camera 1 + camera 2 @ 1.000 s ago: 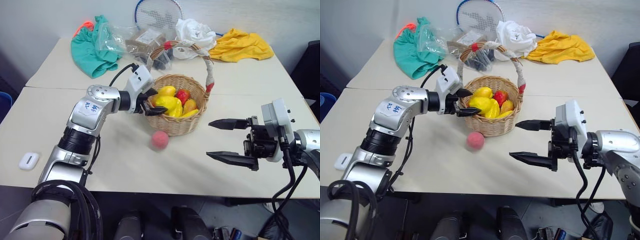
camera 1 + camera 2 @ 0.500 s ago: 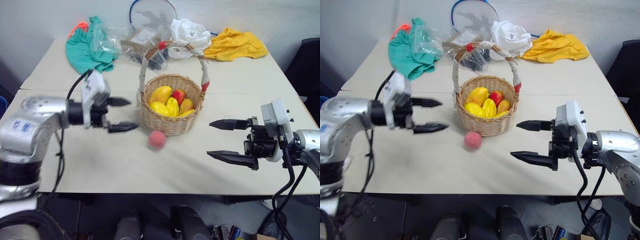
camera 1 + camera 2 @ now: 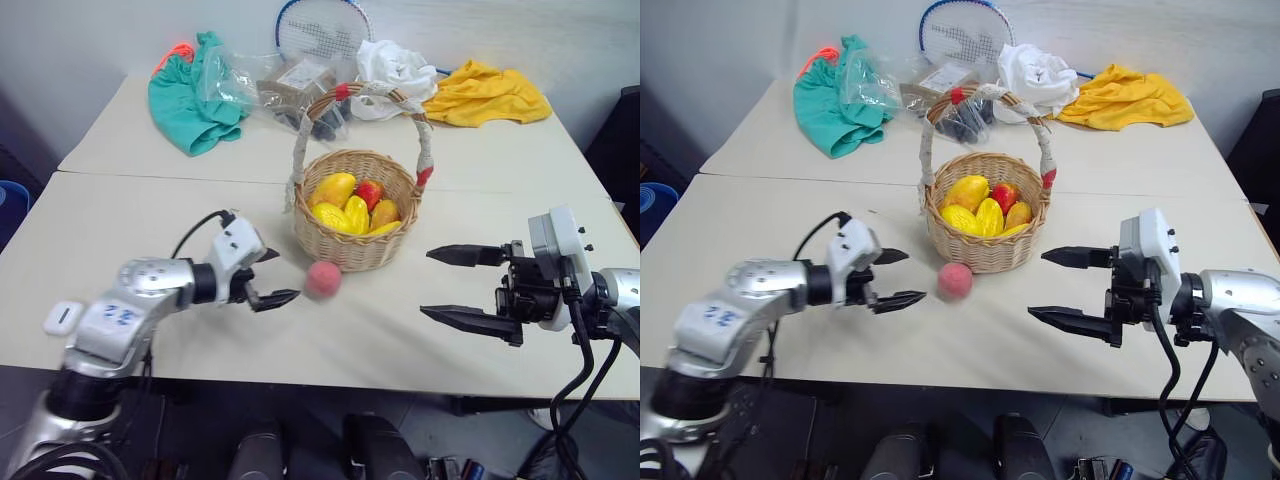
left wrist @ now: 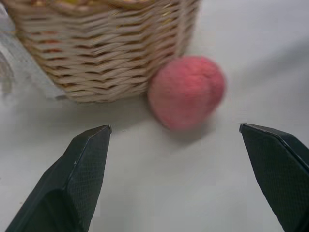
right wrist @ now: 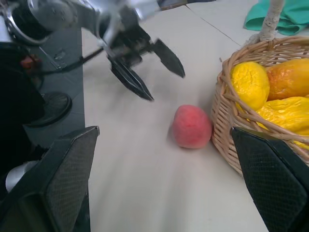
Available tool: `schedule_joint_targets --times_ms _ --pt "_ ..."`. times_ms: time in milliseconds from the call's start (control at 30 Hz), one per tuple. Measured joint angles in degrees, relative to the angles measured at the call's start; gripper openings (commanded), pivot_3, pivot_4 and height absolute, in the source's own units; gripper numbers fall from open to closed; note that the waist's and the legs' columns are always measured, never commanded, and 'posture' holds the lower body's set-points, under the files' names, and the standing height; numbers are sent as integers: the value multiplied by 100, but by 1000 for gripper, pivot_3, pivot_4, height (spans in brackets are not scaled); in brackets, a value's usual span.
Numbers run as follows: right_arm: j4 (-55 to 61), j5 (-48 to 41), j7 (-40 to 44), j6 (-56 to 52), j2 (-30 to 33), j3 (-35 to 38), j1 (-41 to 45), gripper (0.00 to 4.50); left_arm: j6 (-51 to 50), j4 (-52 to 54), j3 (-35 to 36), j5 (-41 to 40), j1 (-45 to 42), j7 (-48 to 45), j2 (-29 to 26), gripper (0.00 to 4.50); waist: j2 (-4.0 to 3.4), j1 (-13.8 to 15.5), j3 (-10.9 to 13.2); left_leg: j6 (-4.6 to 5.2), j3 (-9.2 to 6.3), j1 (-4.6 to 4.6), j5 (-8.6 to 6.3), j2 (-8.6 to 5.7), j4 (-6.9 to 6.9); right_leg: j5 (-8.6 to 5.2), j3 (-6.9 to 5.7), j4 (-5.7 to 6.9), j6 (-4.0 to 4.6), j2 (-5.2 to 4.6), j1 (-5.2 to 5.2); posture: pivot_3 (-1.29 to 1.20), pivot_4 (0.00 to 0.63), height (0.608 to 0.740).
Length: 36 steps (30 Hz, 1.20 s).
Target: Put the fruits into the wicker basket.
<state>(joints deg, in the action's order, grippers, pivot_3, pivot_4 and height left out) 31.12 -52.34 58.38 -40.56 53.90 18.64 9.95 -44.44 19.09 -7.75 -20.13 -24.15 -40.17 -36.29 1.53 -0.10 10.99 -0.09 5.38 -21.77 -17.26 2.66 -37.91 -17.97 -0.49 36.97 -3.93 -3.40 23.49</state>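
The round pinkish-red toy peach (image 3: 323,279) lies on the pale surface (image 3: 150,215) right at the foot of the round light-brown woven wicker basket (image 3: 357,245), directly ahead of the left claw (image 3: 271,277), whose black fingers stand wide apart and empty. The right claw (image 3: 462,287), also spread and empty, hangs well apart on the peach's far side, so the left arm is plainly nearer. Being round, the peach has no long axis to suit. One peach is outside; in the basket I count about three glossy yellow fruits (image 3: 345,205), one red and one orange.
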Motion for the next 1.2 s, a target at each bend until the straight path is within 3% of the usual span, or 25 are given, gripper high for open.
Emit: schedule_joint_targets --times_ms 133,567,667,800,933,1033,1200 --pt "39 -57 -97 -55 0 8 -59 4500 77 -133 -102 56 -146 272 556 4491 0 -6 0 -4 0 -7 2 3 -2 0 -1 4 0 3 9 0 150 740" --pt "242 -286 -401 -69 -3 172 -206 4500 21 -881 -489 470 -348 769 1360 4491 0 7 0 -1 -3 -8 3 -2 -7 1 -4 6 -2 0 7 0 150 740" --pt "243 -301 -419 -69 -3 178 -206 4500 16 -884 -603 483 -358 744 1399 3591 0 3 0 -1 -3 -8 3 -1 -7 1 -3 6 -2 0 7 0 150 740" --pt "245 -308 -420 -68 -3 178 -204 4500 -7 -843 -657 502 -392 604 1233 2853 0 -9 0 -1 -3 -8 3 1 -7 1 -3 7 -2 1 7 0 150 740" --pt "248 -309 -419 -68 -3 177 -200 4500 -127 -504 -508 377 -278 114 482 2767 -1 -37 -1 -5 -2 -5 4 5 -5 0 -2 9 1 4 8 0 150 740" --pt "246 -303 -407 -66 -3 176 -195 4500 -285 -214 72 -220 -215 -568 -122 2767 -1 -27 0 -8 -5 -7 6 5 -5 -2 -5 9 3 0 9 0 150 740" --pt "223 -278 -382 -44 -8 7 -29 4500 -853 -255 1031 -1352 -1831 -686 249 2767 0 119 0 6 -25 -31 2 -13 -28 6 -27 -3 -10 -13 4 0 150 740"
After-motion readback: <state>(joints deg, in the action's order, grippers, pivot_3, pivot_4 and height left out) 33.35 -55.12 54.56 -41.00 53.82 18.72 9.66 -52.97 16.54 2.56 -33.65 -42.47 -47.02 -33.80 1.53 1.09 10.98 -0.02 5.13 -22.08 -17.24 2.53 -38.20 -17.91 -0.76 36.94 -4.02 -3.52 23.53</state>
